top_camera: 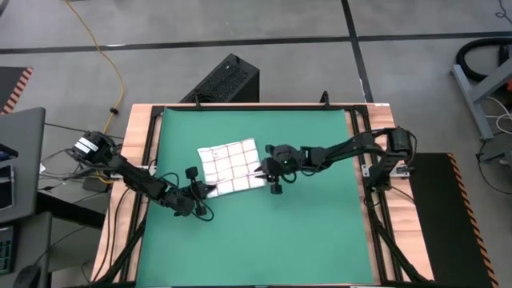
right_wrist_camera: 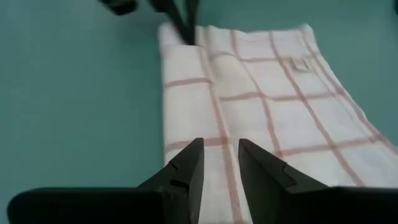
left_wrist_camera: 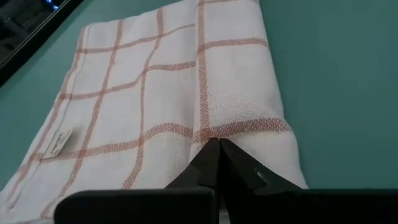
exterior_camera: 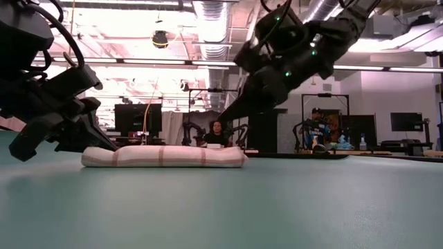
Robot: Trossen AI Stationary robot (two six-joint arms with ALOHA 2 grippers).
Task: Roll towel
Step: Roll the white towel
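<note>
The white towel (top_camera: 232,168) with its thin red check lies folded flat on the green mat (top_camera: 320,240), near the mat's middle. In the low view the towel (exterior_camera: 164,156) is a low, thick strip. My left gripper (top_camera: 210,190) is shut, with its tip at the towel's near left corner. My right gripper (top_camera: 260,170) hangs above the towel's right edge. It is raised clear of the towel in the low view (exterior_camera: 225,114). Its fingers stand a little open with nothing between them (right_wrist_camera: 221,168). My left gripper's shut fingertips (left_wrist_camera: 214,148) rest on the towel's top surface (left_wrist_camera: 205,124), close to its near left corner. They slant down from the table's near left. The towel lies flat on the mat. The gripper hides the towel's edge beneath it.
A black frame (top_camera: 136,160) borders the mat. A black box (top_camera: 228,80) stands beyond the far edge, and cables and a laptop (top_camera: 20,160) lie to the left. Bare mat spreads to the near and right sides. People sit in the room beyond (exterior_camera: 216,133).
</note>
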